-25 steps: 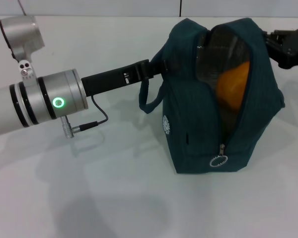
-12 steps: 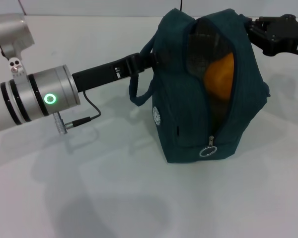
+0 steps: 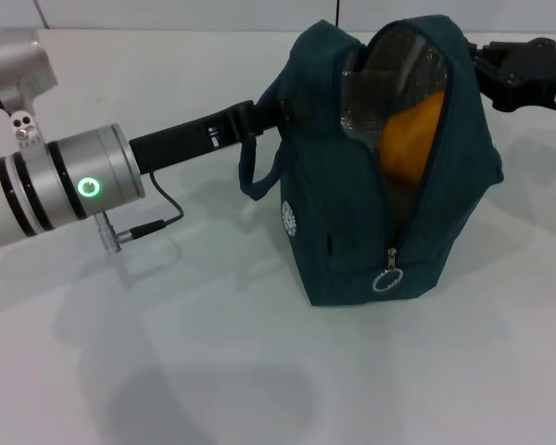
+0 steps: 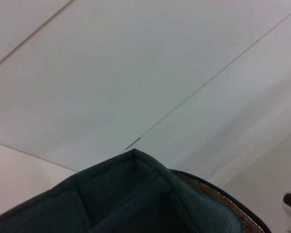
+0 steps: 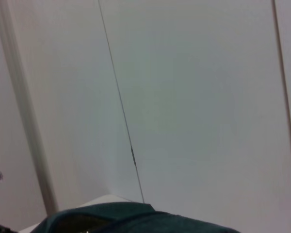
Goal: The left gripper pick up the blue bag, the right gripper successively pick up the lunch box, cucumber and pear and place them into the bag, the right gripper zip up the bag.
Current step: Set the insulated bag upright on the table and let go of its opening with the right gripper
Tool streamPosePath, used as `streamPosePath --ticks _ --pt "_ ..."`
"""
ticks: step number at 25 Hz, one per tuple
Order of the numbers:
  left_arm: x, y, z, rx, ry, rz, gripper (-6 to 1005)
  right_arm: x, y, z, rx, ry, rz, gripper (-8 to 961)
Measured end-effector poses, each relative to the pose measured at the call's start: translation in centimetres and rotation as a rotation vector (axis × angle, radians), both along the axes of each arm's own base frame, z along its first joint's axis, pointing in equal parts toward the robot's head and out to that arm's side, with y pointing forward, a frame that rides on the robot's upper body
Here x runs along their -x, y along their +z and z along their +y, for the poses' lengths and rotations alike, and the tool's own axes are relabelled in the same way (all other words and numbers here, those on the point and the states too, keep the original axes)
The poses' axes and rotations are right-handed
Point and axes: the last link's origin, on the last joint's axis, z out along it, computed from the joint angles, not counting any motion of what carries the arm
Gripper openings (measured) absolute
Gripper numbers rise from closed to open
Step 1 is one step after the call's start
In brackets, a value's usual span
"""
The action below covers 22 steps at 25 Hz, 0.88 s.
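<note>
- Large dark teal fabric lunch bag [image 3: 371,222] stands upright on the white table [image 3: 167,371], right of centre in the head view, zip side facing the camera.
- Zip open from the top most of the way down; silver ring zipper pull [image 3: 387,278] hangs low on the front, near the bag's base.
- Silver foil lining [image 3: 389,65] shows through the gap at the top.
- Orange-yellow pear [image 3: 410,139] sits inside the bag, partly seen through the opening; stem not visible.
- Small round white logo [image 3: 288,215] on the bag's left panel; one loop handle [image 3: 259,171] droops below the left arm's finger.
- Left black two-fingered gripper [image 3: 276,113] reaches in from the left, tips at the bag's upper left edge by the handle; fabric hides the tips, so cannot tell if the jaws are apart or clamped.
- Silver cylindrical wrist [image 3: 74,185] with a lit green ring, thin black cable [image 3: 153,222] hanging under it.
- Right black gripper [image 3: 486,65] at the bag's upper right edge, touching or just behind it; tips hidden by the bag, jaw state cannot be told.
- Wrist views: only the bag's teal top edge against a pale wall.
</note>
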Motion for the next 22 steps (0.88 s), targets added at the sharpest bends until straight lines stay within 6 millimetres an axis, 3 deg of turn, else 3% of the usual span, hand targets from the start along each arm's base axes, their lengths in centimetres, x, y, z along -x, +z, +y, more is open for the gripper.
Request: streamPosePath --ticks 8,14,22 --pt "0.5 0.1 0.0 -0.005 0.020 -0.004 41 -0.4 -0.5 0.0 0.013 -0.012 -0.025 124" --pt "0.7 0.0 -0.2 -0.004 0.029 -0.005 41 -0.5 -0.5 0.1 0.007 -0.013 -0.028 337" --pt "1.0 0.1 -0.4 -0.005 0.037 -0.006 41 -0.5 1.0 -0.7 0.008 0.024 0.027 506"
